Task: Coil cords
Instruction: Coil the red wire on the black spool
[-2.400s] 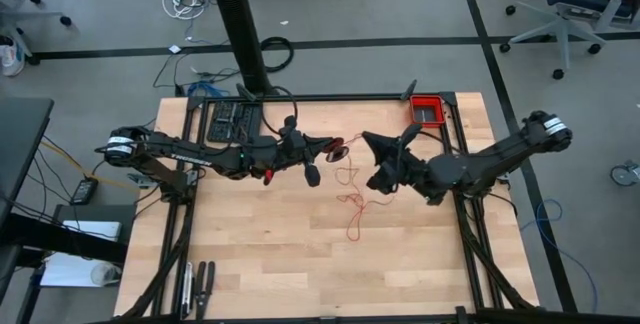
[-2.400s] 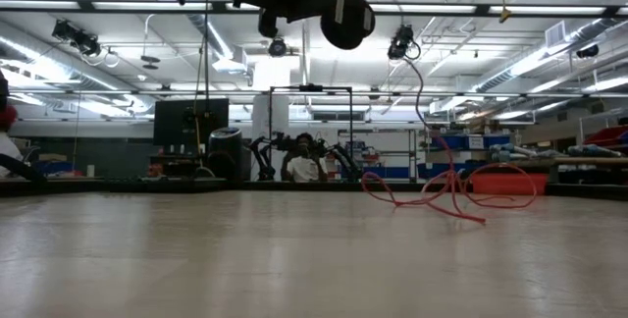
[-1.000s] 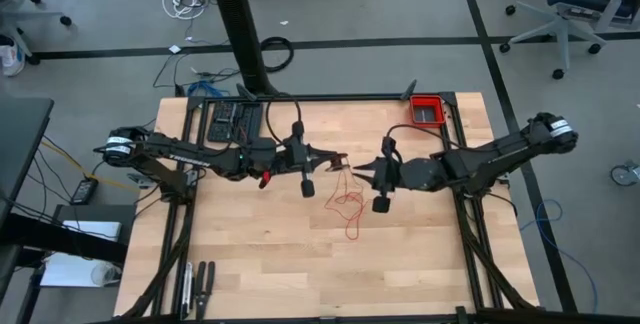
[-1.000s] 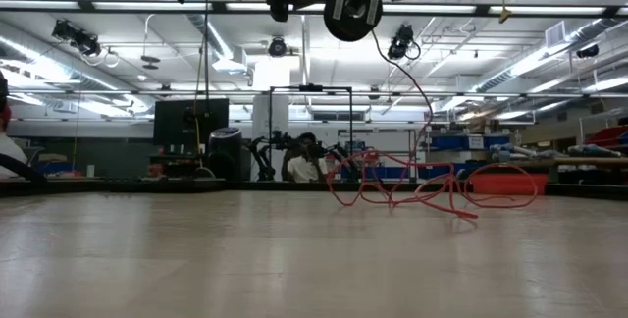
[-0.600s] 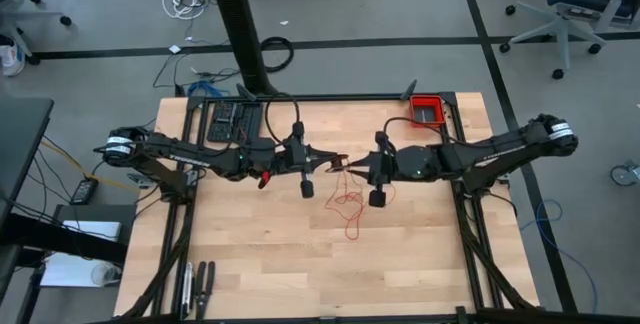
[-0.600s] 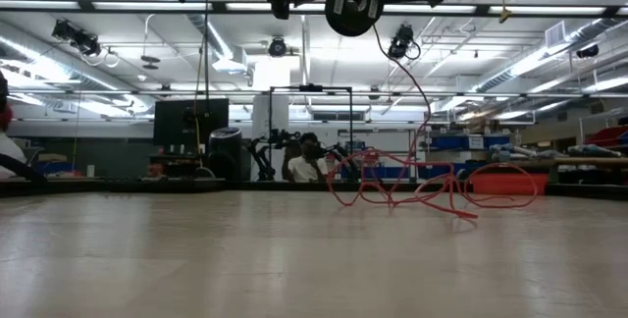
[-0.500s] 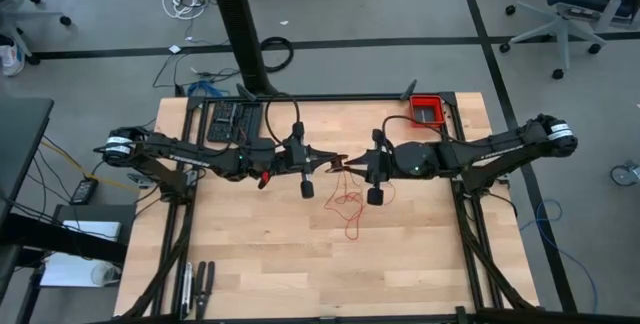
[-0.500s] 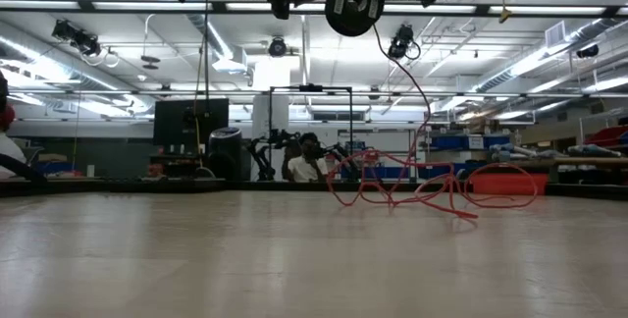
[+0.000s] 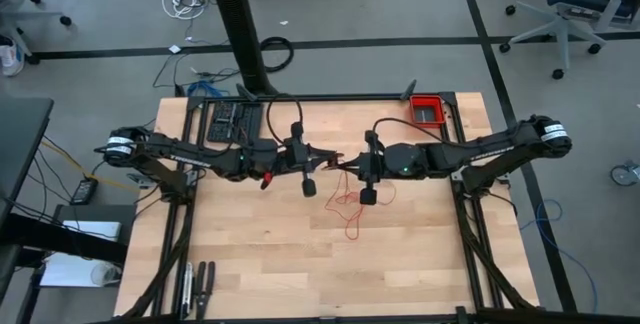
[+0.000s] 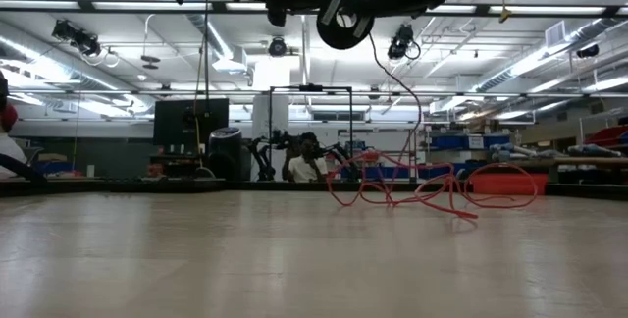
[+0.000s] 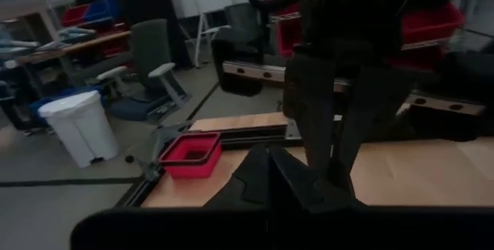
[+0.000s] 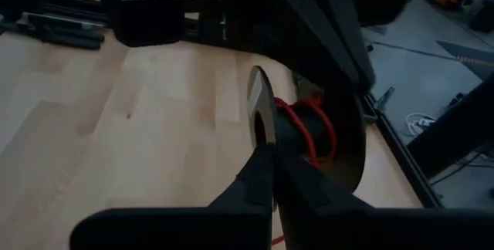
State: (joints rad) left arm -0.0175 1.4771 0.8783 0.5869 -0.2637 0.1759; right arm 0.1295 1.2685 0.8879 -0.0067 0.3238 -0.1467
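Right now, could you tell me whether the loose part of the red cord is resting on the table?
Touching. In the low view the red cord's loops lie on the table, while one strand rises toward the arms overhead.

In the high view, where the left hand point(image 9: 338, 161) and right hand point(image 9: 347, 164) meet tip to tip, the red cord point(image 9: 348, 207) is too thin to trace. The low view's top edge crops both arms. The left wrist view is blurred.
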